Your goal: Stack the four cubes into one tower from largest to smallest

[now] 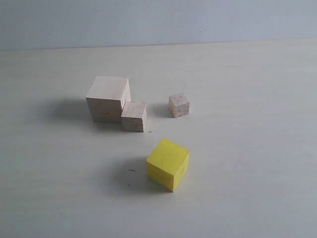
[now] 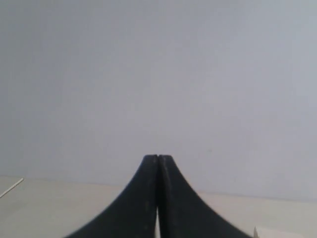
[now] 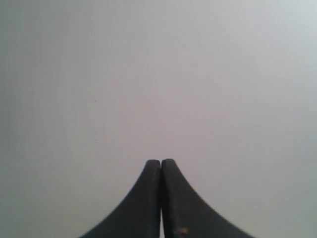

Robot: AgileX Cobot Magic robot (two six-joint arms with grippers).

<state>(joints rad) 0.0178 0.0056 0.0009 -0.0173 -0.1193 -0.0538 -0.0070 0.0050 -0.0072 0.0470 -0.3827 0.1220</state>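
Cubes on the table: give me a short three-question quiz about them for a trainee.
1. Which cube sits closest to the large wooden cube? A yellow cube, B medium wooden cube, C small wooden cube.
2. True or false: one cube is already stacked on another.
3. Fill in: the left claw and the right claw are both ___.
Key: 1 B; 2 false; 3 shut.

The left claw, black and pressed together, faces a pale wall above a strip of table
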